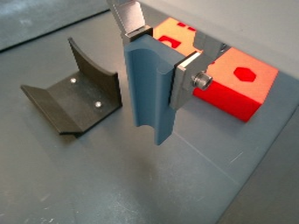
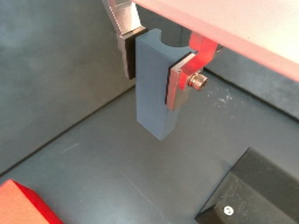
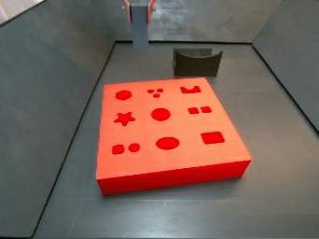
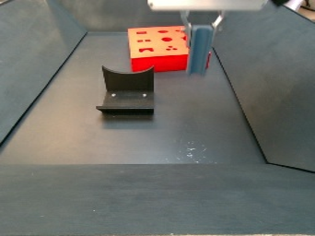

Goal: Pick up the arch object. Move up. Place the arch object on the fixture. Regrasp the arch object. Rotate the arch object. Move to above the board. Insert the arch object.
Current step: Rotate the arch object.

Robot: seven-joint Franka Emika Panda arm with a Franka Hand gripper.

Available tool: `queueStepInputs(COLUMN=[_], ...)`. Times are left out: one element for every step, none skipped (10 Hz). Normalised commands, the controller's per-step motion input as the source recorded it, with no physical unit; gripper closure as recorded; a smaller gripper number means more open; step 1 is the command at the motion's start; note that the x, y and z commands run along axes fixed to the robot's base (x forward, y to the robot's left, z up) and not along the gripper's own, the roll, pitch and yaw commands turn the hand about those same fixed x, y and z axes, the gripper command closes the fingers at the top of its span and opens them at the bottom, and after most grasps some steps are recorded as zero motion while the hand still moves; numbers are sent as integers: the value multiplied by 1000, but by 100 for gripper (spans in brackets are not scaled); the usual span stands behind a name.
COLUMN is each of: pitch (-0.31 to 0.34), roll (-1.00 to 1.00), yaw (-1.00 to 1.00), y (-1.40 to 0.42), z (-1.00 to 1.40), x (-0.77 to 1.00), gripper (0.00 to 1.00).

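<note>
- The gripper (image 1: 152, 54) is seen closest in both wrist views, its flat silver fingers (image 2: 179, 77) closed onto the upper part of the arch object (image 1: 149, 89), which is held upright between them.
- The slate grey-blue arch object (image 2: 153, 96) is gripped on its two opposite sides; its lower end hangs free, clear of the dark floor (image 1: 176, 188) beneath it, and a shallow groove is seen running down one face in a wrist view.
- In a side view the gripper (image 4: 201, 23) is seen raised above the floor with the arch object (image 4: 200, 49) hanging from it, in front of the right end of the board (image 4: 157, 48).
- The fixture (image 4: 127, 91) is seen on the floor, left of the held piece and well apart from it in that side view; a curved upright wall and a flat base plate with two pale screw heads are shown in a wrist view (image 1: 73, 92).
- The bright red board (image 3: 163, 131) lies flat on the floor, its top cut with a star, circles, ovals, squares and a notched arch hole.
- In a side view the fixture (image 3: 197, 61) stands beyond the board's far edge, and the gripper (image 3: 137, 15) with the arch object (image 3: 138, 30) is seen farthest away, near the back wall and left of the fixture.
</note>
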Motion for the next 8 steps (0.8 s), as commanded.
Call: queueStepInputs(pitch=[-17, -21, -26, -25, -25, -26, -27, -25], roll=[61, 75, 96, 109, 125, 136, 136, 134], yaw=[-14, -2, 4, 8, 12, 15, 17, 14], y=[25, 24, 22, 21, 16, 10, 7, 9], z=[-1000, -1000, -1000, -961, -855, -752, -654, -528], x=[30, 31, 33, 32, 32, 33, 35, 35], gripper=[100, 100, 100, 100, 100, 100, 100, 100])
